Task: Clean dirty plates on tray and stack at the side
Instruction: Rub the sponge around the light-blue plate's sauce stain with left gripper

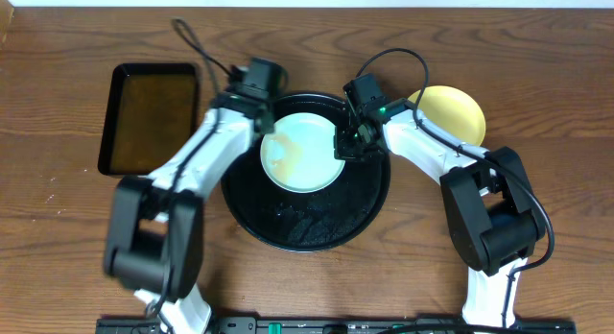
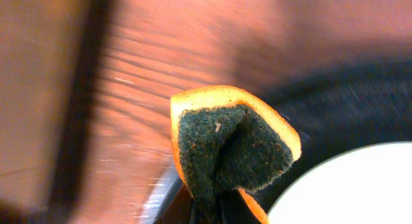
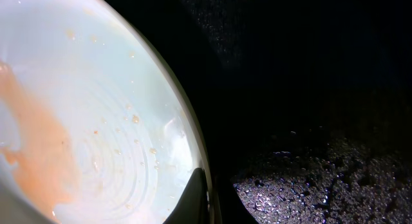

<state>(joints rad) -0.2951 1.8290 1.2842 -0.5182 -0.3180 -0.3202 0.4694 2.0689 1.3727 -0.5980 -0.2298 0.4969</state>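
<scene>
A pale mint-blue plate (image 1: pixel 305 150) with an orange-brown smear (image 3: pixel 32 153) on its left side lies on the round black tray (image 1: pixel 317 228). My right gripper (image 1: pixel 347 142) is shut on the plate's right rim (image 3: pixel 201 192), one finger lying on the inside. My left gripper (image 1: pixel 265 126) is shut on a folded orange sponge with a dark green scouring face (image 2: pixel 225 147), held at the plate's upper left edge above the tray rim. A pale yellow plate (image 1: pixel 453 111) lies on the table to the right of the tray. No other mint plate shows.
A smaller rectangular black tray with a brownish inside (image 1: pixel 149 118) sits on the wooden table at the left. The round tray's surface is wet and glossy (image 3: pixel 322 179). Cables run from both arms at the back of the tray.
</scene>
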